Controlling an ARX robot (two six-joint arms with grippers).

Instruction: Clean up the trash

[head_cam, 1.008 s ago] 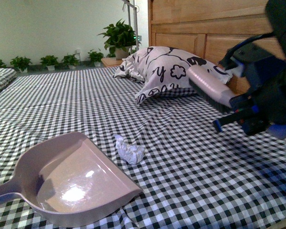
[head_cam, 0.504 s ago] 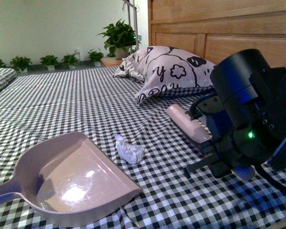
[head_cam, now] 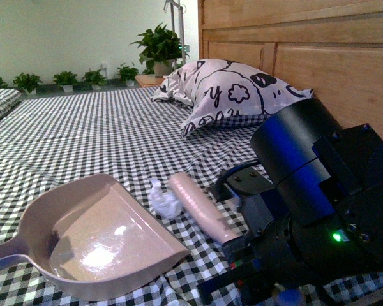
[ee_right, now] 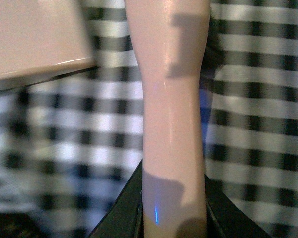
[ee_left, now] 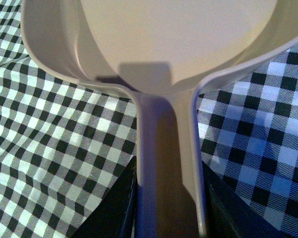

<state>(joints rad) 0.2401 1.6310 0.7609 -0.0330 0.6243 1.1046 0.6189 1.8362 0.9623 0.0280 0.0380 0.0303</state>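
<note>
The trash [head_cam: 161,201], a small crumpled white paper wad, lies on the checked bedsheet just beyond the open lip of the beige dustpan [head_cam: 92,236]. My left gripper [ee_left: 169,208] is shut on the dustpan's handle [ee_left: 166,148]; the gripper itself is out of the front view. My right gripper [ee_right: 171,213] is shut on the pink brush [ee_right: 171,99]. In the front view the brush [head_cam: 198,207] lies low over the sheet, its far end touching the wad's right side. The right arm [head_cam: 313,210] fills the lower right. The dustpan's edge also shows in the right wrist view [ee_right: 35,44].
A white pillow with black doodle prints [head_cam: 233,92] leans on the wooden headboard [head_cam: 306,44] at the back right. Potted plants [head_cam: 156,48] stand along the far wall. The black-and-white checked sheet [head_cam: 83,127] covers the bed.
My right arm has swung down and left with the brush, from up near the pillow to the sheet beside the wad. The wad has shifted slightly toward the dustpan. The dustpan has not moved.
</note>
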